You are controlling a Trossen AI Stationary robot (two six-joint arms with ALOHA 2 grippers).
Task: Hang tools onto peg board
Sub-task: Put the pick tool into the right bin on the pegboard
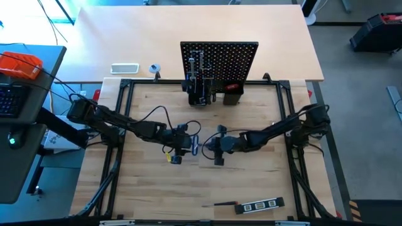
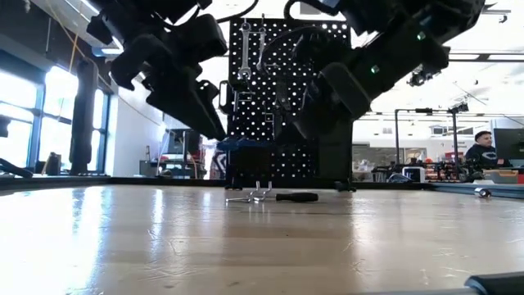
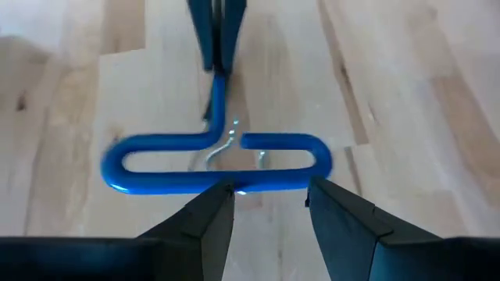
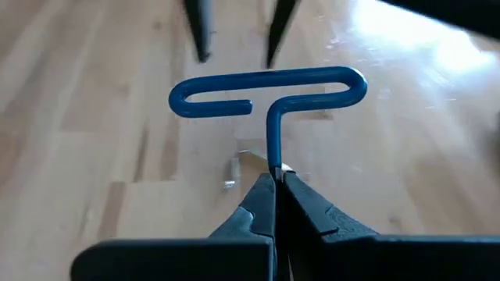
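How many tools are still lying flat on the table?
3 that I can see: a black marked level and a small screwdriver beside it, both near the front edge of the table, and a small black-handled tool by the metal hooks mid-table. The arms could hide more.

This is a robotics lab or workshop, an open industrial room and not a home. A light wooden table (image 1: 201,188) sits inside a black metal frame (image 1: 122,107) that carries two dark robot arms, with an upright black peg board (image 1: 219,59) hung with tools at its far side and a grey concrete floor (image 1: 361,94) around it. In the low view the room behind shows tall bright windows (image 2: 45,123), further workbenches with equipment and monitors (image 2: 512,147), and a person (image 2: 483,152) seated at one of them.
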